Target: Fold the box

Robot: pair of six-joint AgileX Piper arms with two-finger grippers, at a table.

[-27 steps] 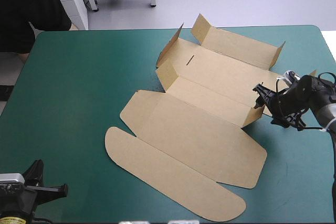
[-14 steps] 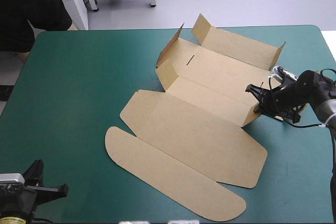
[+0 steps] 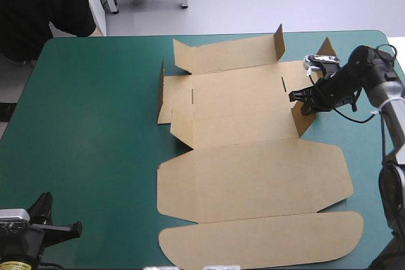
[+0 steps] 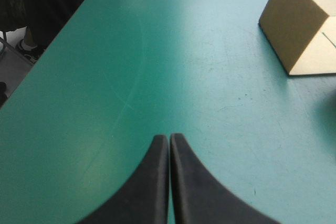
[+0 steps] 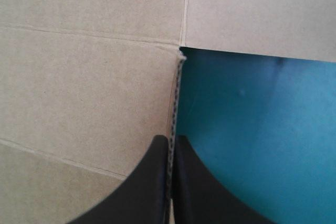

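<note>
Nearest, at the near left corner of the tabletop, the left jaws are closed on nothing. Their black fingers meet in one point above the bare teal-green cover, well apart from the work. The box lies opened out across the middle and right of the tabletop, with its rounded tuck flap and lid panel flat on the near side and the base beyond them. At the base's right end the right jaws are nipped all but closed on the top edge of the side flap, which stands up from the cover. The right wrist view shows the board's cut edge running straight in between the fingers. Farther off, the long far wall is raised.

The step looks to be turning the whole box round on the table. To do it well, the hold wants to be square on the edge, and the flap should hold firm so that the whole sheet turns with it. The free left jaws could help turn the lid, since nothing weighs the light board down.
</note>
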